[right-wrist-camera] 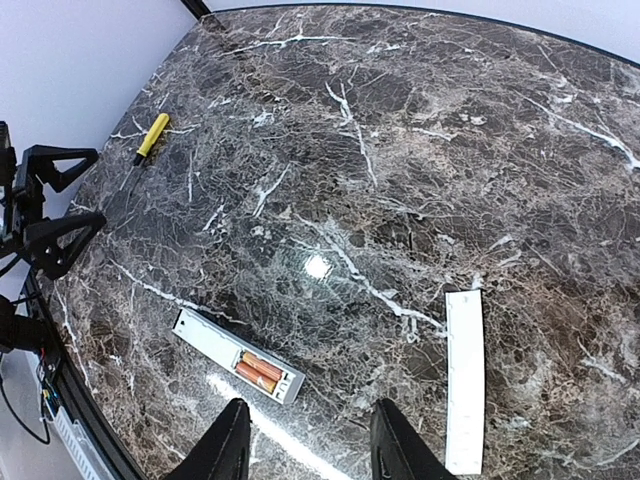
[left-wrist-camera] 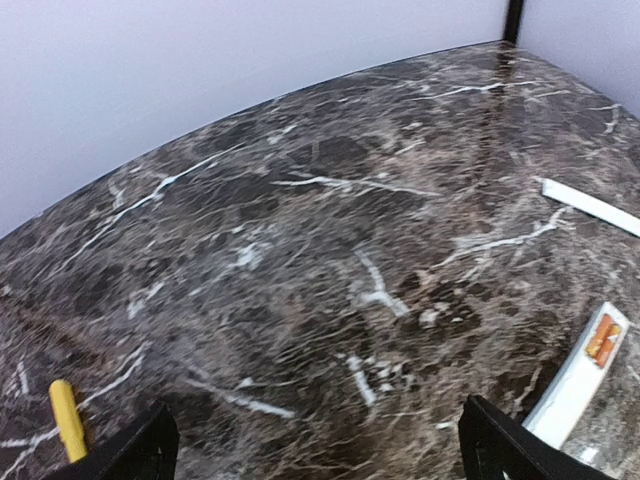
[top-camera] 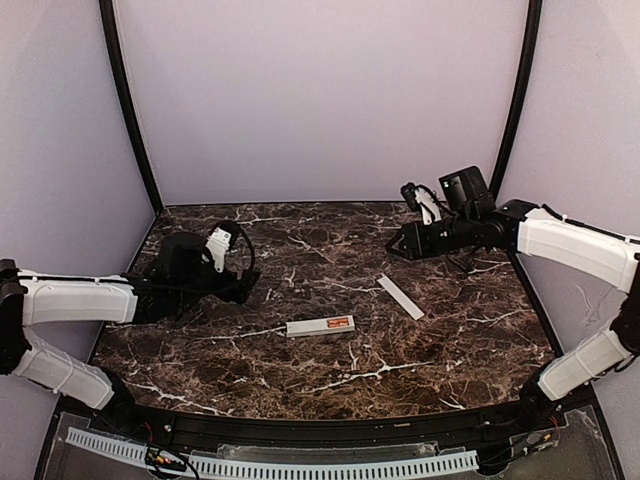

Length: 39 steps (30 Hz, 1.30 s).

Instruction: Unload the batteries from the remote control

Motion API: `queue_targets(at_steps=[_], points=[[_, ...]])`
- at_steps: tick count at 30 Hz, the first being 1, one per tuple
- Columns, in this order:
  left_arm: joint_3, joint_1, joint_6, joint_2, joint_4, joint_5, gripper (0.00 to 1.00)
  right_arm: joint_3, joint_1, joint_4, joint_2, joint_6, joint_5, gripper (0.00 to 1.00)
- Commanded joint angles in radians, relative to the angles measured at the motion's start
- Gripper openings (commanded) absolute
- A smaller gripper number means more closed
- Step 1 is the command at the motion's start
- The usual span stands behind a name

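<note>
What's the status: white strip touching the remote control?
Apart. The right wrist view shows bare tabletop between the white strip and the remote control.

The batteries (right-wrist-camera: 258, 371) are seated in the remote control (top-camera: 320, 326), which is laid between the left gripper (left-wrist-camera: 315, 445) and the right gripper (right-wrist-camera: 310, 440). The strip (top-camera: 400, 296) is set nearer the right gripper, the stick (right-wrist-camera: 153, 136) beside the left.

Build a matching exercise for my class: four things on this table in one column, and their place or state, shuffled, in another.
Things
1 batteries
2 remote control
3 white strip
4 yellow-handled tool

Place or state
a lies flat, farthest right
b farthest left
c inside the open compartment
d mid-table, back facing up

Pairs: 1-c, 2-d, 3-a, 4-b
</note>
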Motion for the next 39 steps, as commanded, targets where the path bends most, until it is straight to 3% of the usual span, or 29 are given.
queue_targets(at_steps=[1,4,9,11,18,21,26,30,39], points=[[-0.009,0.047,-0.084,-0.059,-0.191,-0.243,0.99,0.005,-0.004,0.053,0.025,-0.001,-0.041,0.4],[0.047,0.143,-0.24,-0.07,-0.364,-0.233,0.99,0.014,-0.004,0.063,0.043,0.005,-0.062,0.4],[0.181,0.245,-0.34,-0.04,-0.59,-0.266,0.96,0.003,-0.005,0.104,0.068,0.015,-0.09,0.41],[0.226,0.292,-0.348,-0.022,-0.66,-0.236,0.9,0.005,-0.005,0.113,0.077,0.016,-0.102,0.41],[0.421,0.443,-0.305,0.133,-0.907,-0.023,0.89,0.0,-0.004,0.157,0.107,0.014,-0.13,0.42],[0.484,0.51,-0.256,0.226,-0.997,0.063,0.84,-0.001,-0.004,0.179,0.126,0.013,-0.14,0.42],[0.569,0.545,-0.181,0.339,-1.056,0.103,0.83,-0.004,-0.004,0.199,0.138,0.009,-0.155,0.47],[0.627,0.561,-0.135,0.425,-1.114,0.106,0.77,-0.006,-0.005,0.195,0.131,-0.009,-0.158,0.62],[0.734,0.576,-0.098,0.568,-1.135,0.098,0.64,-0.014,-0.004,0.198,0.135,-0.027,-0.17,0.65]])
